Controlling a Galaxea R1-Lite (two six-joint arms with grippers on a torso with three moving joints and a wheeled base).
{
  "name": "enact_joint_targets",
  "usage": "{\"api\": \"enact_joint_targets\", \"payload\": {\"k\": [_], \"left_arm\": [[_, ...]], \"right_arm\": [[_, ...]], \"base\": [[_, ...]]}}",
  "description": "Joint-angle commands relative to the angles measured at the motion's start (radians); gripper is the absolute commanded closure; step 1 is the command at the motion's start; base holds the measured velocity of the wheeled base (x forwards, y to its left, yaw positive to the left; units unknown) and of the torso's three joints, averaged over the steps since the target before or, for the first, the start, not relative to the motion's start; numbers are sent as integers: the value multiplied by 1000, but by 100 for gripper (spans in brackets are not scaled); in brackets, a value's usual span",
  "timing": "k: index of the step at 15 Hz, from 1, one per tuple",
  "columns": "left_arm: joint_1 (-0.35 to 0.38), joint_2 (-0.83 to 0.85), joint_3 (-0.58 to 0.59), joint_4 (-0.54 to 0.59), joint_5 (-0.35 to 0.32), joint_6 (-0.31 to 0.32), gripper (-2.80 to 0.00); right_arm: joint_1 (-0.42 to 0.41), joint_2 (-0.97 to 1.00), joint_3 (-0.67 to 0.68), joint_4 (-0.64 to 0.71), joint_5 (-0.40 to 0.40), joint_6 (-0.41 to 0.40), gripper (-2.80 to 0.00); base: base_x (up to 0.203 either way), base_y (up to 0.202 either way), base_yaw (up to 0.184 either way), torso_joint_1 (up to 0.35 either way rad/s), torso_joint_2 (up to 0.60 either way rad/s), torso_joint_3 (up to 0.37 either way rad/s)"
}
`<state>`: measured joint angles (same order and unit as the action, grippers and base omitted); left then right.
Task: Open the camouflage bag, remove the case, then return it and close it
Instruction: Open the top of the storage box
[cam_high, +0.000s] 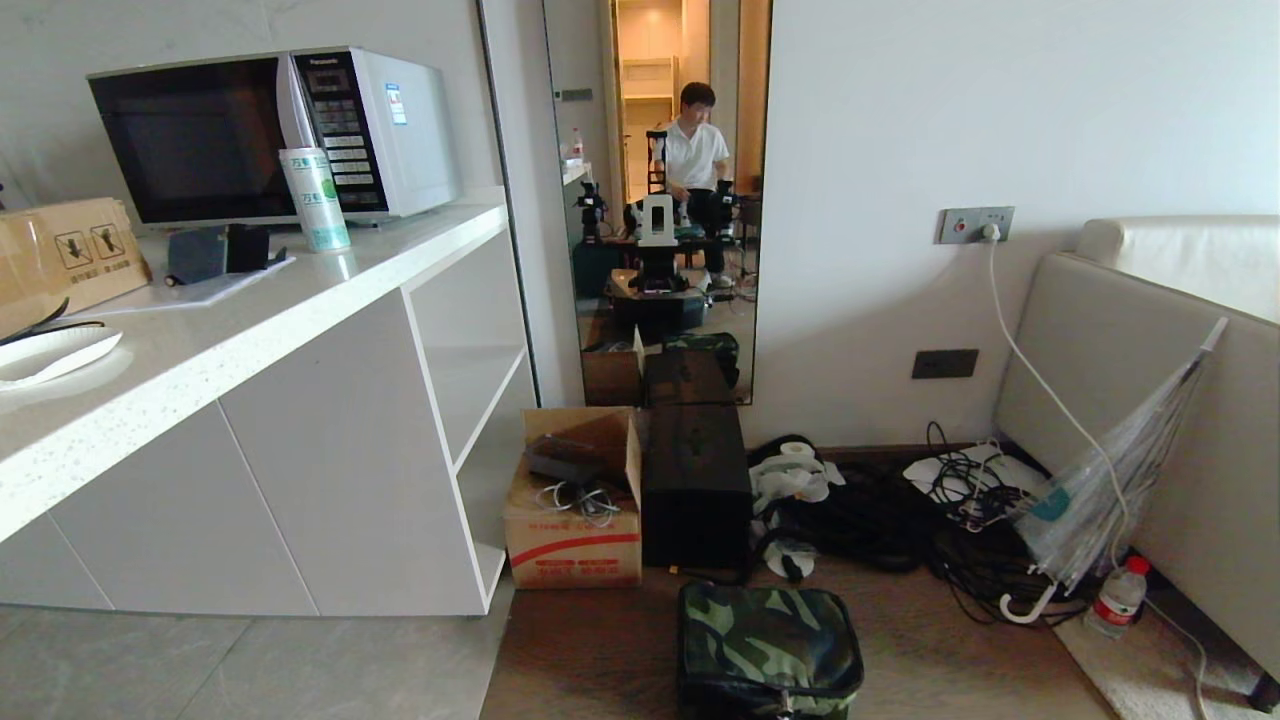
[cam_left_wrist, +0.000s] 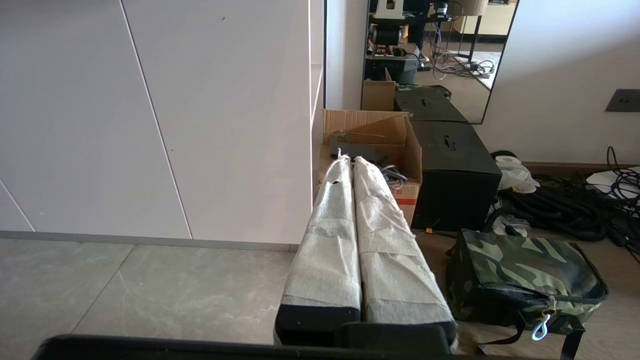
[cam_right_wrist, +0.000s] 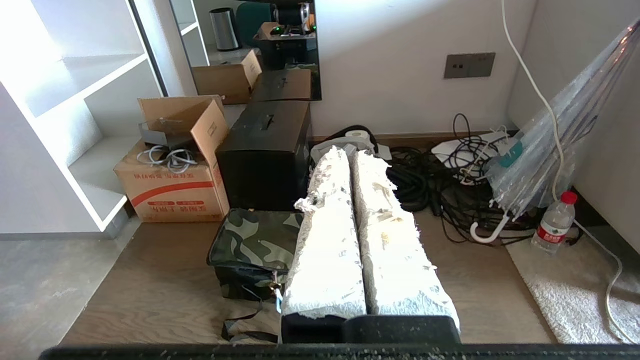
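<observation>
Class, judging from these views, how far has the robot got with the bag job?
Done: nothing; the camouflage bag lies zipped shut on the floor. In hand: nothing; the left gripper and right gripper are shut, clear of it. Left: opening it, removing the unseen case, returning it, closing.

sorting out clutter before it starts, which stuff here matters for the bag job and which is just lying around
Belongs to the job:
- camouflage bag, zipped shut on the floor
- left gripper and right gripper, both shut, touching nothing

Just lying about:
- cardboard carton
- tall black box
- cables
- umbrella
- water bottle
- microwave
</observation>
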<state>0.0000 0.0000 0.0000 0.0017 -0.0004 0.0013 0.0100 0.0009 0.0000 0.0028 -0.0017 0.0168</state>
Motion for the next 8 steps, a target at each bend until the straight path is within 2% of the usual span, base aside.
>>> {"api": "enact_joint_targets", "payload": {"k": [1, 8], "left_arm": [[0, 0, 0, 0, -1, 0, 0], [0, 0, 0, 0, -1, 0, 0]], "right_arm": [[1, 1, 2, 0, 0, 0, 0], [1, 1, 2, 0, 0, 0, 0]], "base": [[0, 0, 0, 0, 0, 0], [0, 0, 0, 0, 0, 0]]}}
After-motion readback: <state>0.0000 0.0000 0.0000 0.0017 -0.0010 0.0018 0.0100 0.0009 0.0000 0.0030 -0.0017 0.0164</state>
